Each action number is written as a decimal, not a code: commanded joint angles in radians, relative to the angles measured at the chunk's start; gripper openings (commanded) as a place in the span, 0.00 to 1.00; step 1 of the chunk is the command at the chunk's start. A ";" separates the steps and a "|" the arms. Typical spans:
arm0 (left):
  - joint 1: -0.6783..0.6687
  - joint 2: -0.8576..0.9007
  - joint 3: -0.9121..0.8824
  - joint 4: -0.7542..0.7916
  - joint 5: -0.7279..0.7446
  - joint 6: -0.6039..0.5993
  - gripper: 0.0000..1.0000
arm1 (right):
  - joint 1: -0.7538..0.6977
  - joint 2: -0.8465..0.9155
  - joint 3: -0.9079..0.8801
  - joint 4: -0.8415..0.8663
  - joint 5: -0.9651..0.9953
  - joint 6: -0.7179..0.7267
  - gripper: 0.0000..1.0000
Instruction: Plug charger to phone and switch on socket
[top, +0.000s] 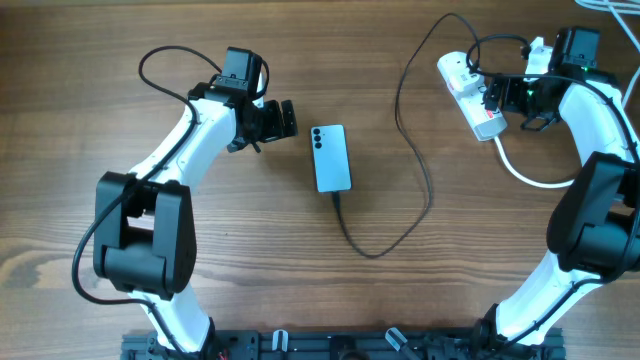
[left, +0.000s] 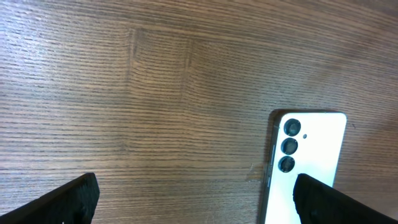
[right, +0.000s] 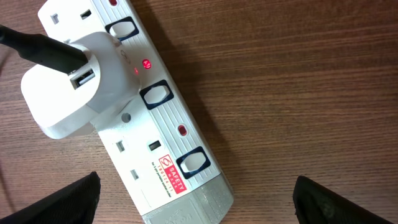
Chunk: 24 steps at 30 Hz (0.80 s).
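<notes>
Overhead: slim pale-backed phone (top: 331, 158) lies mid-table; thin black charger cable (top: 418, 160) meets its lower edge; left gripper (top: 283, 118) just beside it; right gripper (top: 497, 97) over the white oblong socket (top: 468, 88). Left wrist: jaws wide over bare wood (left: 155, 93); three lenses (left: 290, 146) show. Right wrist: jaws wide; a red lamp (right: 147, 63) glows by the white plug adapter (right: 71, 93).

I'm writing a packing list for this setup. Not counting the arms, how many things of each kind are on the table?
phone: 1
power strip: 1
white plug adapter: 1
cables: 2, the thin black charger cable and the thick white cord
Total: 5
</notes>
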<state>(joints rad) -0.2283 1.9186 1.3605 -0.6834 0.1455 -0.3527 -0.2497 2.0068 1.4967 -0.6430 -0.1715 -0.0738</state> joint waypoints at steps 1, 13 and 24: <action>-0.017 -0.020 -0.003 0.009 -0.032 0.057 1.00 | 0.003 -0.008 0.001 0.003 0.006 -0.012 1.00; -0.123 -0.222 -0.404 0.560 -0.031 0.293 1.00 | 0.003 -0.008 0.001 0.003 0.006 -0.012 1.00; -0.074 -0.430 -0.788 0.860 -0.018 0.266 1.00 | 0.003 -0.008 0.001 0.003 0.006 -0.012 1.00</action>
<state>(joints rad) -0.3210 1.5448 0.6331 0.1593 0.1238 -0.0834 -0.2497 2.0068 1.4967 -0.6426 -0.1715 -0.0738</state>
